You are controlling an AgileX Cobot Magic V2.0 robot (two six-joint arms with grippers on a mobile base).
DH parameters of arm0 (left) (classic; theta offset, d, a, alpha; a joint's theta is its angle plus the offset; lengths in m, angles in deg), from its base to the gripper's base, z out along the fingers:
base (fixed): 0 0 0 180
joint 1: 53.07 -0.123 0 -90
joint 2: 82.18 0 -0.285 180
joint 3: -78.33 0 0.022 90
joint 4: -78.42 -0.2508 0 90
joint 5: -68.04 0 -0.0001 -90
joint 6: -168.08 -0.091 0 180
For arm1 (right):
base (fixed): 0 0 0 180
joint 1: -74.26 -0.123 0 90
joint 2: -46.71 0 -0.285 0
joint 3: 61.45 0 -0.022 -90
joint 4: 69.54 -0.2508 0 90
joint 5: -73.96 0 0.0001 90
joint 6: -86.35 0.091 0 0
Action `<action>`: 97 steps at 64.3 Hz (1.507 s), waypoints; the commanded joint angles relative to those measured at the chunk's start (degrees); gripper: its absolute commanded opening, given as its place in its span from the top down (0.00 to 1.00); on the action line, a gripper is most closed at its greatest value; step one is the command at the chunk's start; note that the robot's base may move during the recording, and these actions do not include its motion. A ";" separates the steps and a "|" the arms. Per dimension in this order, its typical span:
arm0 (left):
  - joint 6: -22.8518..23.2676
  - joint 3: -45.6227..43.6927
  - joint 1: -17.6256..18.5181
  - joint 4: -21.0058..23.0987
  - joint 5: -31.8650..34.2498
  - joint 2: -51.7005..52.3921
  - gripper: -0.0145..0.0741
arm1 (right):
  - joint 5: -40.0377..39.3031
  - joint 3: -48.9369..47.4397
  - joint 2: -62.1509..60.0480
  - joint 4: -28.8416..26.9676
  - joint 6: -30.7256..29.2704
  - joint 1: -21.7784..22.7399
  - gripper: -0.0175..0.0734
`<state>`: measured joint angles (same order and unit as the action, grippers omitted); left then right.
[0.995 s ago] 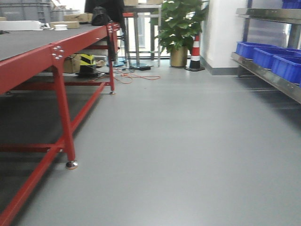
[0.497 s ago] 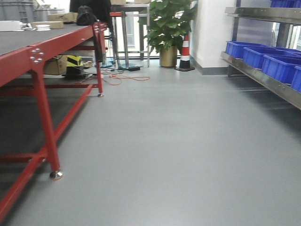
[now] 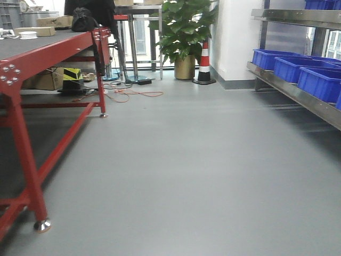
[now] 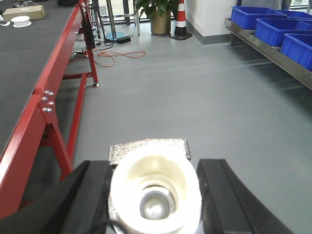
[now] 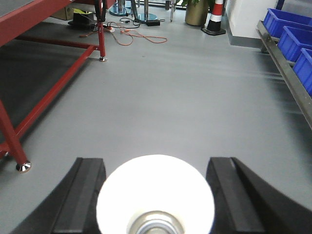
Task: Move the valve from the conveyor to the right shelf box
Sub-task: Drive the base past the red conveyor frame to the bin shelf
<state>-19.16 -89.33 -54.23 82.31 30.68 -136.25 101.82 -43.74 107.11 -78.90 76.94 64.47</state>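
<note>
Left end effector clamps the valve between its jaws.

In your left wrist view, the valve is running off the bottom edge, the gripper's pale suction cup hiding nearly all the metal behind. The left fingers flanking it are being cropped there too. In the right wrist view, a white round thing between the right fingers is washing out to glare; you are not seeing what it is. In the front view, upper left, the conveyor is running off the left edge.
</note>
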 commanded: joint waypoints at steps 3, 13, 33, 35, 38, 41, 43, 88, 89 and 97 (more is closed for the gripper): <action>0.36 -0.46 0.27 0.39 2.96 0.51 0.96 | -4.35 -0.42 -0.59 0.04 -0.29 -0.05 0.98; 0.36 -0.46 0.27 0.39 2.96 0.51 0.96 | -4.35 -0.42 -0.59 0.04 -0.29 -0.05 0.98; 0.36 -0.46 0.27 0.39 2.96 0.51 0.96 | -4.35 -0.42 -0.59 0.04 -0.29 -0.05 0.98; 0.36 -0.46 0.27 0.39 2.96 0.51 0.96 | -4.35 -0.42 -0.59 0.04 -0.29 -0.05 0.98; 0.36 -0.46 0.27 0.39 2.96 0.51 0.96 | -4.35 -0.42 -0.59 0.04 -0.29 -0.05 0.98; 0.36 -0.46 0.27 0.39 2.96 0.51 0.96 | -4.35 -0.42 -0.59 0.04 -0.29 -0.05 0.98; 0.36 -0.46 0.27 0.39 2.96 0.51 0.96 | -4.35 -0.42 -0.59 0.04 -0.29 -0.05 0.98; 0.36 -0.46 0.27 0.39 2.96 0.51 0.96 | -4.35 -0.42 -0.59 0.04 -0.29 -0.05 0.98; 0.36 -0.46 0.27 0.39 2.96 0.51 0.96 | -4.35 -0.42 -0.59 0.04 -0.29 -0.05 0.98; 0.36 -0.46 0.27 0.39 2.96 0.51 0.96 | -4.35 -0.42 -0.59 0.04 -0.29 -0.05 0.98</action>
<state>-19.16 -89.33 -54.23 82.31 30.68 -136.25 101.82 -43.74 107.11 -78.90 76.94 64.47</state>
